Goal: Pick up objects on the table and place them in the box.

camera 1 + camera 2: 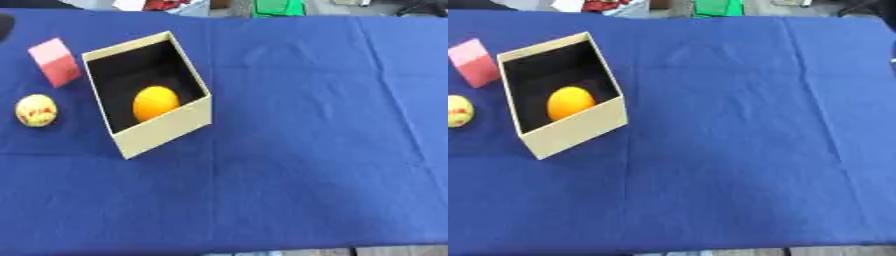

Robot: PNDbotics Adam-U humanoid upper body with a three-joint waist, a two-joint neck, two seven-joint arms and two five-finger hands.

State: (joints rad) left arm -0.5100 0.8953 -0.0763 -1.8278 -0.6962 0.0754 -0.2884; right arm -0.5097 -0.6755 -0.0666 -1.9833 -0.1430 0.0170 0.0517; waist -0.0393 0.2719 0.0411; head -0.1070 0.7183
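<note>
A tan cardboard box (166, 129) with a dark inside stands open and askew on the left part of the blue table. An orange round fruit (155, 103) lies inside it, against the near wall. Left of the box, a pink block (55, 62) stands on the cloth. Nearer to me is a yellow ball with red markings (36, 110). Both are outside the box and apart from it. Neither of my hands shows clearly in either view.
The blue cloth (315, 125) stretches wide to the right of the box and toward the near edge. A dark rounded shape (4, 26) pokes in at the far left edge; I cannot tell what it is. Green and red clutter (278, 7) lies beyond the far edge.
</note>
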